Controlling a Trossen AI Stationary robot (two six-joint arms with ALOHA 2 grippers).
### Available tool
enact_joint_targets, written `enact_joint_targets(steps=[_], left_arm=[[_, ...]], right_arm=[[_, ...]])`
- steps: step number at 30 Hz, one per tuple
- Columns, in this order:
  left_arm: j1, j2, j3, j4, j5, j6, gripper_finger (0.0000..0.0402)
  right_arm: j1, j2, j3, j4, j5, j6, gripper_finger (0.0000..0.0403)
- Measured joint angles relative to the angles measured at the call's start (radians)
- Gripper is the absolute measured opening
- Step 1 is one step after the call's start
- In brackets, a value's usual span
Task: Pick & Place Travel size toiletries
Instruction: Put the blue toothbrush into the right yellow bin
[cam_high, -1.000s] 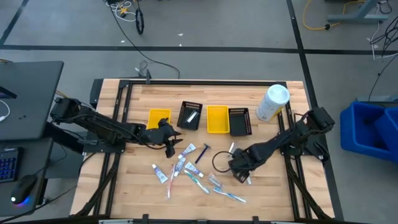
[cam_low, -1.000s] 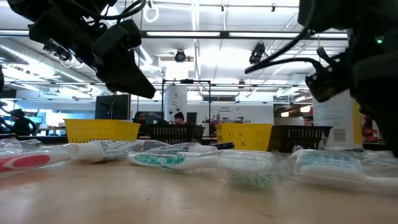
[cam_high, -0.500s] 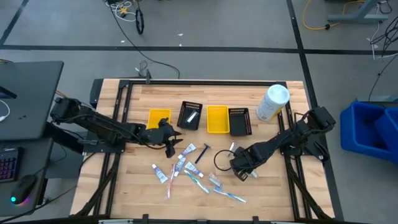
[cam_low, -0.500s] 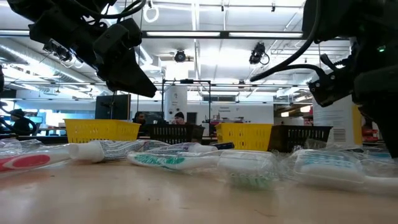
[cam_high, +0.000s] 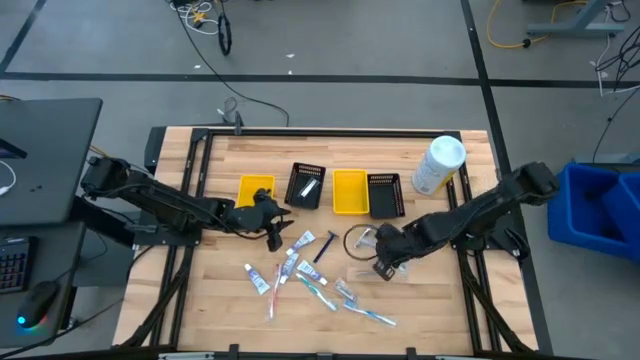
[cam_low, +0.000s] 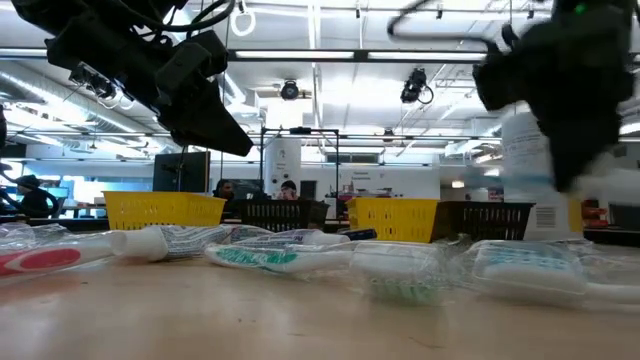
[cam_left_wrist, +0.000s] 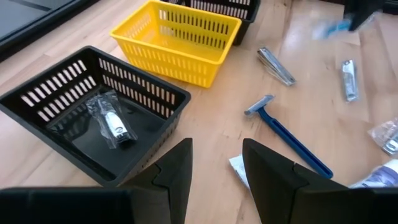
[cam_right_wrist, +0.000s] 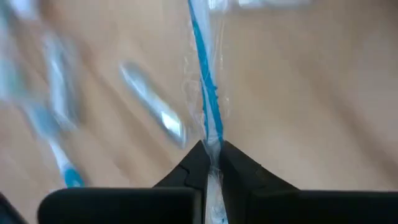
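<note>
Wooden counter carries four small bins and the scattered toiletries. The right pincer is clamped on a blue-handled toothbrush in clear wrap, the brush jutting straight out ahead from between its tips, just above the counter near the black bin. Held by thin wrap alone, it could slip free mid-swing. The left pincer waits, fingers apart, empty, beside the razor

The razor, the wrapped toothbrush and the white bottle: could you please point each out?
razor (cam_left_wrist: 292, 140), left wrist view, blue handle
wrapped toothbrush (cam_right_wrist: 205, 99), right wrist view, blue shaft
white bottle (cam_high: 437, 166), high view, side wall
</note>
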Motion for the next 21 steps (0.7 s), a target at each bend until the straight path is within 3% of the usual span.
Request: enact_joint_targets(steps=[5,9,14,21], left_arm=[[0.000,0.000,0.000,0.001,-0.003,0.012,0.0151],[0.000,0.000,0.000,0.002,-0.003,0.007,0.0151],[0.000,0.000,0.000,0.002,0.000,0.000,0.0151],[0.000,0.000,0.000,0.002,0.002,-0.001,0.0151]], right_arm=[[-0.044,-0.069,0.001,0.178,0.391,-0.168,0.0032],[-0.118,-0.065,0.002,0.383,0.548,-0.418,0.0036],[-0.248,-0.024,0.002,0.558,0.548,-0.586,0.0036],[-0.387,0.074,0.002,0.554,0.435,-0.610,0.0038]])
